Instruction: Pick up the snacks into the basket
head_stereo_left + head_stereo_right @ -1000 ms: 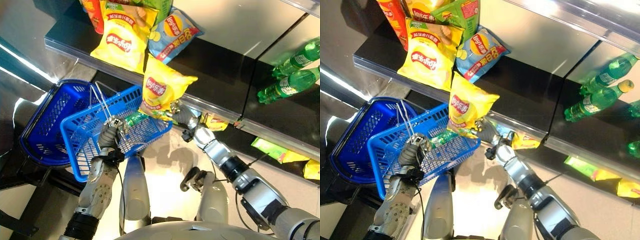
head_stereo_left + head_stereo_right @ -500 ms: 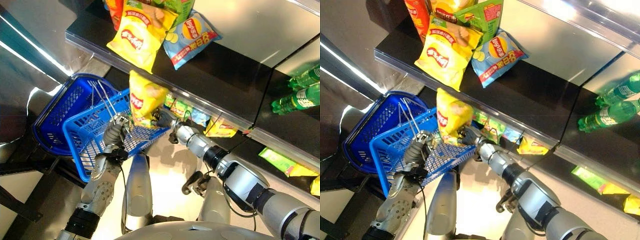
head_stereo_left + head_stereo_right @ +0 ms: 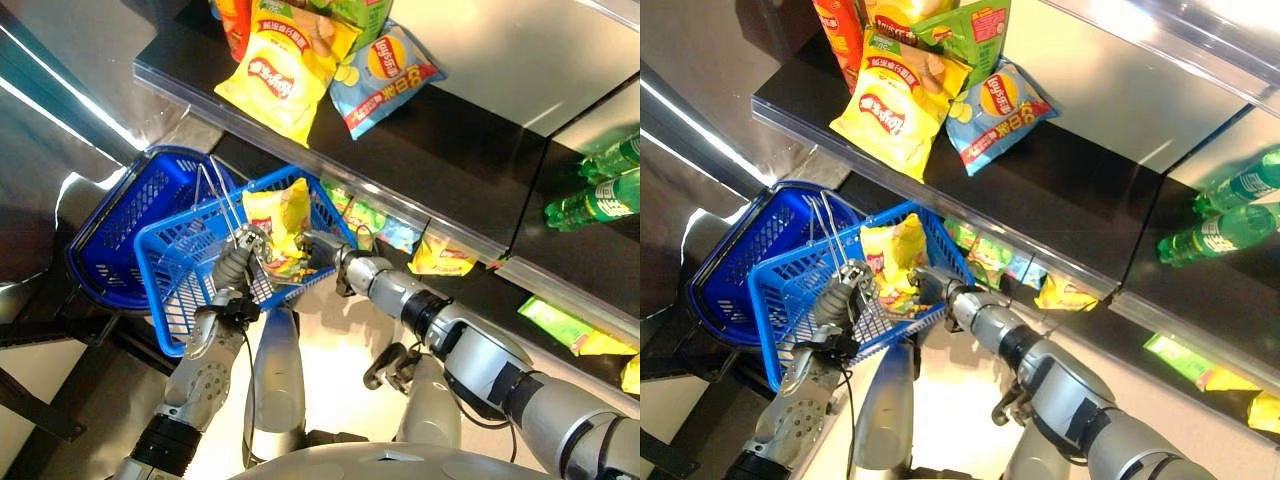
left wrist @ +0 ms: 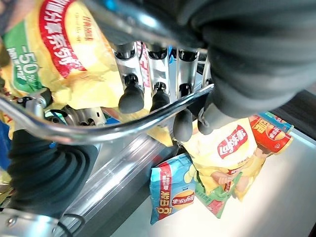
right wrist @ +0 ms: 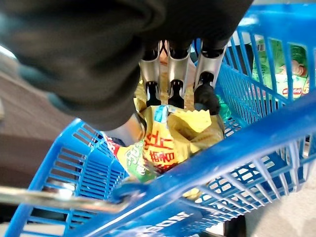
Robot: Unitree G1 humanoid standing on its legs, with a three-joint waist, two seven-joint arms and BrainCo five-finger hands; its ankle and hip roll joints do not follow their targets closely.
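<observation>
A yellow chip bag (image 3: 279, 214) stands inside the blue basket (image 3: 168, 272), low against its near wall. My right hand (image 3: 321, 251) reaches over the basket's rim, and the right wrist view shows its fingers (image 5: 170, 89) curled on the bag (image 5: 165, 145). The left hand (image 3: 238, 264) is at the basket's front, shut round the metal wire handle (image 4: 118, 127). More snack bags lie on the black shelf above: a yellow one (image 3: 276, 76) and a blue one (image 3: 386, 64).
A second, rounder blue basket (image 3: 118, 228) sits behind the first, to the left. The shelf's metal edge (image 3: 420, 215) runs just above the basket. Small packets (image 3: 441, 256) lie on a lower shelf, green bottles (image 3: 598, 192) at the right.
My right hand has brought the yellow bag leftward from the shelf edge and down into the basket. The left hand keeps its hold on the handle. The camera shifted early on.
</observation>
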